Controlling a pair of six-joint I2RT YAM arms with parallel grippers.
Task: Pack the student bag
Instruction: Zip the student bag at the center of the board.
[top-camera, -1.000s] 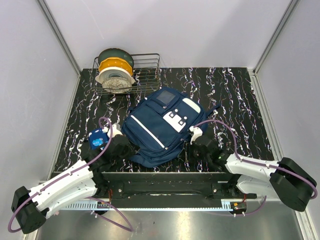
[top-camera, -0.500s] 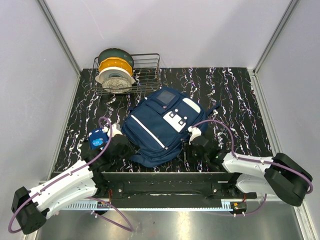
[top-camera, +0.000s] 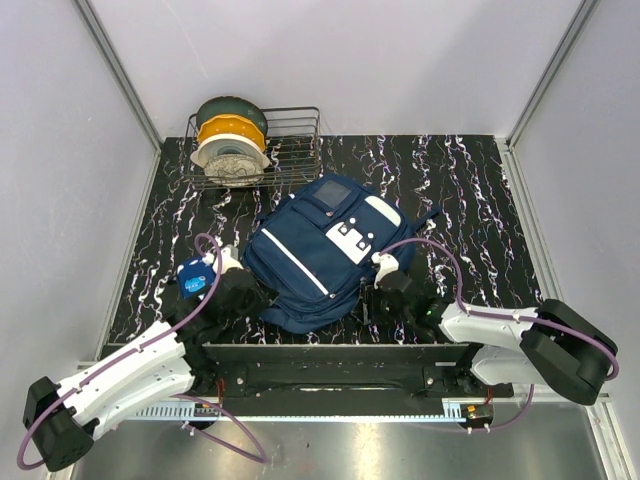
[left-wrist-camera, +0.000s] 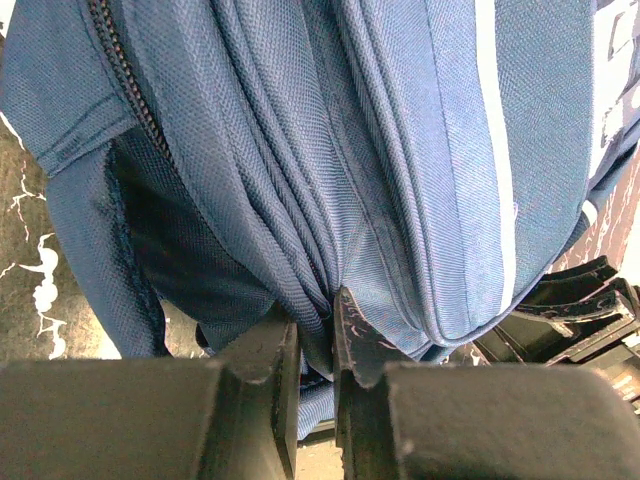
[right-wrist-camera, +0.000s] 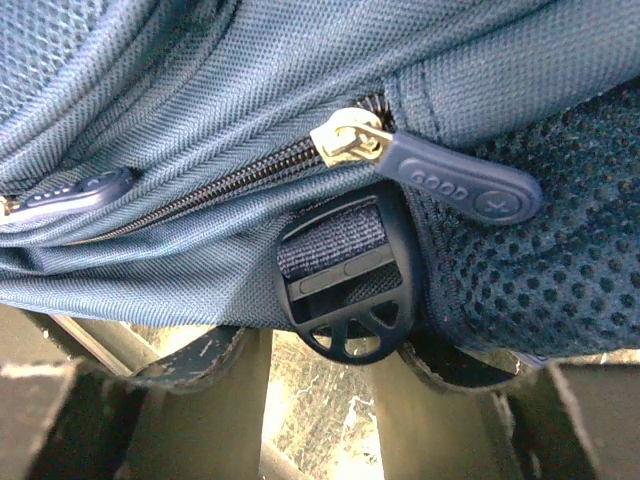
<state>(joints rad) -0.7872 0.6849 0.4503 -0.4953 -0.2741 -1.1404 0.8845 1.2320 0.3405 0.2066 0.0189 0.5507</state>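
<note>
Bag lies mid-frame, left gripper clamped on a fold at its lower-left edge; right gripper, jaws apart under the zip pull, may snag the buckle instead.

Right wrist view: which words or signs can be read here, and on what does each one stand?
"GOOD": embossed on the zipper pull of the student bag; the round sign next to it is not clear enough to read.
Second zipper pull: embossed marks, too blurred to read.
</note>
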